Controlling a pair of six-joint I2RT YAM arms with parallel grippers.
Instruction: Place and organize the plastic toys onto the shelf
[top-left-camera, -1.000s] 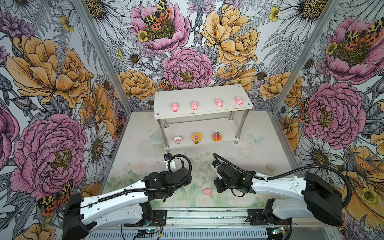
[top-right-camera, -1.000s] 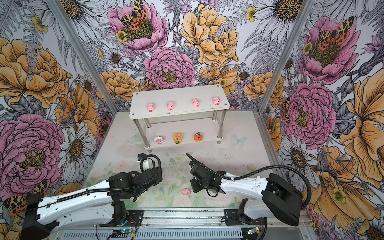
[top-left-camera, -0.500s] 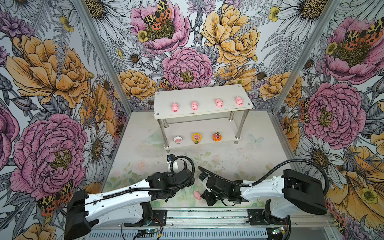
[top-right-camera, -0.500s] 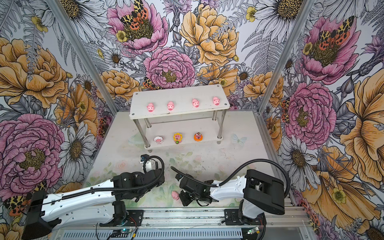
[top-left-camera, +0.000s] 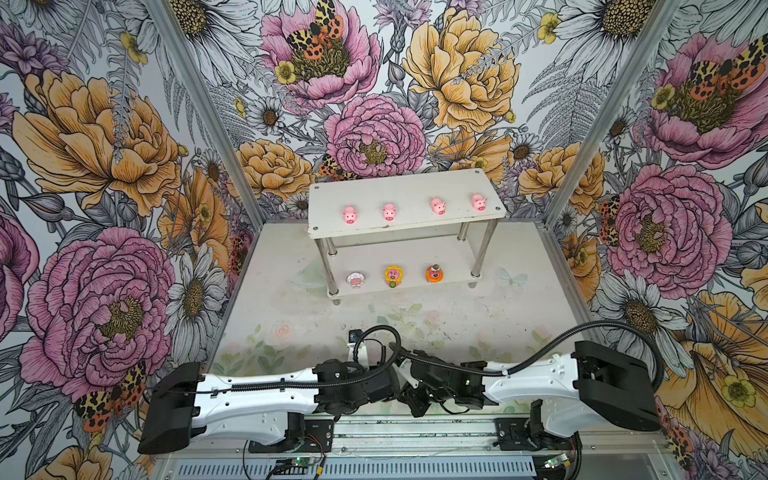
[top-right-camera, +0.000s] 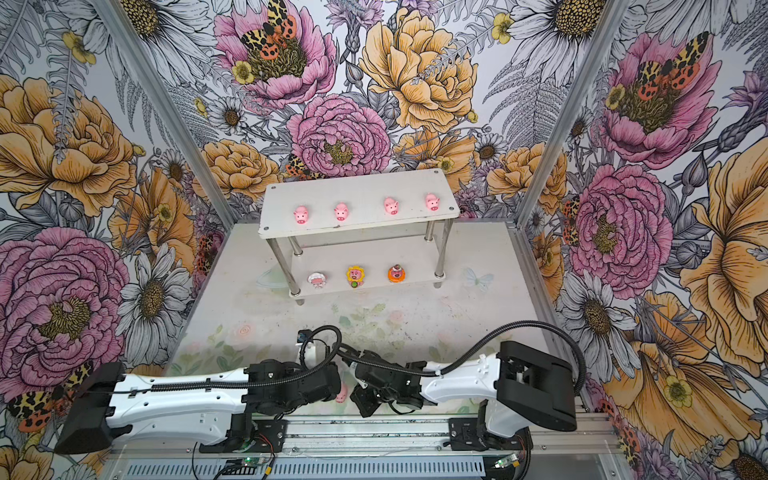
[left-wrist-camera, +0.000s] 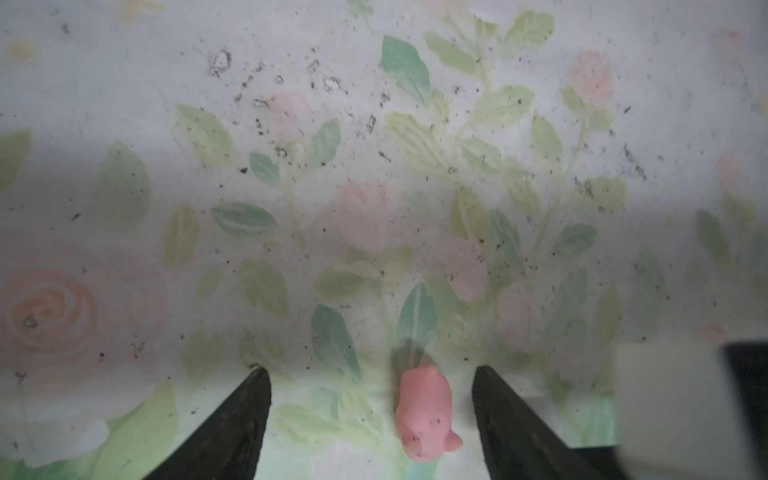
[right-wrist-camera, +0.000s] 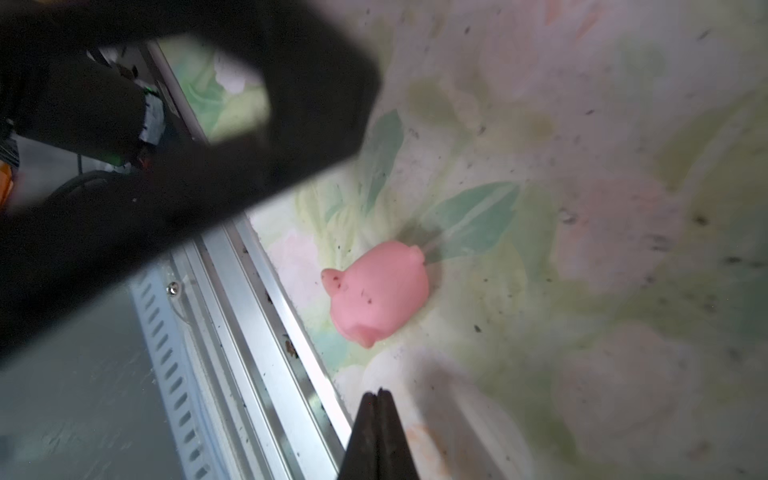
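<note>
We find one pink pig resting on the desk at its front edge, between the spread fingers of the left gripper, untouched. The right gripper, jaws pressed together, sits just beside it. On the shelf, four pigs occupy the upper tier and three figures the lower.
</note>
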